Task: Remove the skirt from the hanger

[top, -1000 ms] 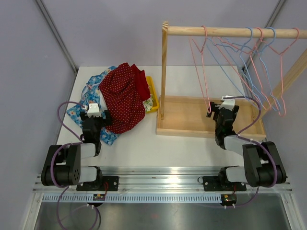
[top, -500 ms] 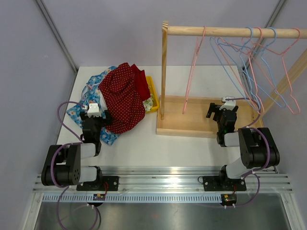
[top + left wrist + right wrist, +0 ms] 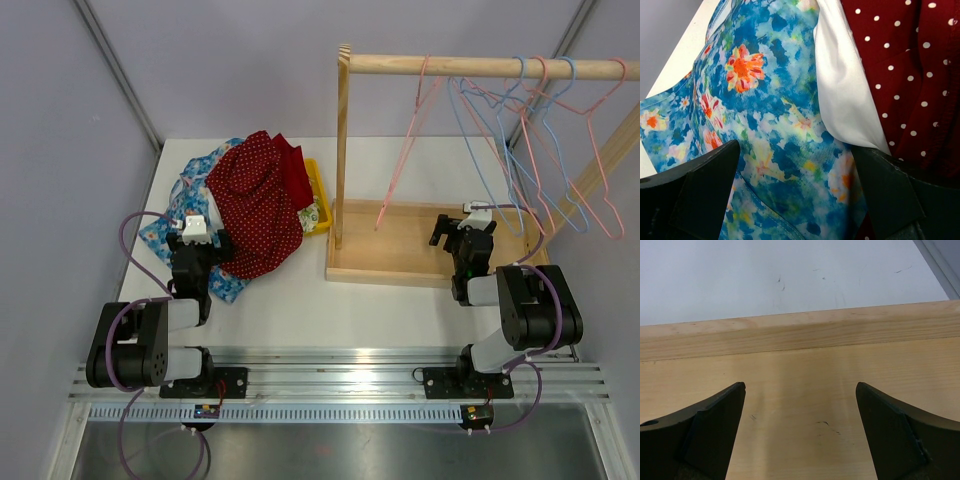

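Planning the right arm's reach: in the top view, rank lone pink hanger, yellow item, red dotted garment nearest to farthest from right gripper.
1. Lone pink hanger, just left of right gripper.
2. Yellow item, beyond the post.
3. Red dotted garment, far left.

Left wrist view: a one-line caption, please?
Open left gripper over blue floral fabric, beside a red polka-dot garment.
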Controlling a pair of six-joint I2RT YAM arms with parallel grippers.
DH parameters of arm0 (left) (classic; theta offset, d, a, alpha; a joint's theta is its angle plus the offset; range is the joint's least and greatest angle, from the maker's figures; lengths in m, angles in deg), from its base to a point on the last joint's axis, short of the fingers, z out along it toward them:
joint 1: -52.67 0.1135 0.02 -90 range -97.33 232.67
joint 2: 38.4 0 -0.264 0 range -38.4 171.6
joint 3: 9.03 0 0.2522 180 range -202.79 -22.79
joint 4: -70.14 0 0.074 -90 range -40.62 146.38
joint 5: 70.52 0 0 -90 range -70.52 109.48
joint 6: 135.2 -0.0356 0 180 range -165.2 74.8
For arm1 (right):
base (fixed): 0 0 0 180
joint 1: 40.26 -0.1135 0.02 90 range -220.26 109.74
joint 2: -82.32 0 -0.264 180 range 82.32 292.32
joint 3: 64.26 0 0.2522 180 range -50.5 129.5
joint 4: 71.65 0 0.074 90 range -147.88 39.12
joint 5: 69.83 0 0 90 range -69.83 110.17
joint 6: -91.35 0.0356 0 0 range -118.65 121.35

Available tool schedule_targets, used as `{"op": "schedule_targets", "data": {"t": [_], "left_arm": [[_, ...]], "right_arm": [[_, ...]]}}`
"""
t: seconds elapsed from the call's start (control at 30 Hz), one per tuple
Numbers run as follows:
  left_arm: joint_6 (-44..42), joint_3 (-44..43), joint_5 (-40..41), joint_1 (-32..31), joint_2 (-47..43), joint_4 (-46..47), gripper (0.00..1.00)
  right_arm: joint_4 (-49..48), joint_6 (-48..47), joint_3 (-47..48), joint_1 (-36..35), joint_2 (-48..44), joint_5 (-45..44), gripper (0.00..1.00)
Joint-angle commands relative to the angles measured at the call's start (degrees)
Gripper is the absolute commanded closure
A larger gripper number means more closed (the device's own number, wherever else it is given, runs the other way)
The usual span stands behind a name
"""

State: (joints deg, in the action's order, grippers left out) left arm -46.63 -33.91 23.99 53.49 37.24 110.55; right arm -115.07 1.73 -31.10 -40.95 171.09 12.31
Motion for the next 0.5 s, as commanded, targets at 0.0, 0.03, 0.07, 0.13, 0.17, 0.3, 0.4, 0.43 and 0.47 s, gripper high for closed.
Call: {"op": "schedule_targets", "data": {"t": [0.0, 0.03, 0.07, 0.13, 0.17, 0.3, 0.4, 0.43, 0.47], "left_arm": [[0.6, -0.9, 1.3, -0.2, 0.3, 6.5, 0.01], [0.6, -1.0, 1.3, -0.1, 0.2, 6.4, 0.01], [0.6, -1.0, 1.3, -0.1, 0.2, 6.5, 0.01], [0.6, -0.9, 1.2, -0.1, 0.2, 6.4, 0.01], [0.6, -0.9, 1.2, -0.2, 0.2, 6.5, 0.01], [0.6, -0.9, 1.2, -0.1, 0.2, 6.5, 0.01], [0.5, -1.0, 1.2, -0.2, 0.2, 6.4, 0.01], [0.6, -1.0, 1.3, -0.2, 0.2, 6.4, 0.01], [0.6, -0.9, 1.3, -0.1, 0.2, 6.4, 0.01]], "right_arm": [[-2.5, 1.1, 1.3, 0.2, -0.7, -1.1, 0.01], [-2.8, 1.3, 1.4, 0.2, -0.4, -0.9, 0.0], [-3.0, 1.1, 1.3, 0.2, -0.5, -1.1, 0.01], [-2.8, 1.3, 1.4, 0.2, -0.6, -1.1, 0.01], [-3.0, 1.3, 1.3, 0.2, -0.4, -1.1, 0.01], [-2.8, 1.2, 1.3, 0.2, -0.5, -1.1, 0.01], [-2.8, 1.3, 1.3, 0.2, -0.5, -1.1, 0.0], [-2.8, 1.2, 1.3, 0.2, -0.5, -1.1, 0.01], [-2.9, 1.2, 1.3, 0.2, -0.5, -1.2, 0.01]]}}
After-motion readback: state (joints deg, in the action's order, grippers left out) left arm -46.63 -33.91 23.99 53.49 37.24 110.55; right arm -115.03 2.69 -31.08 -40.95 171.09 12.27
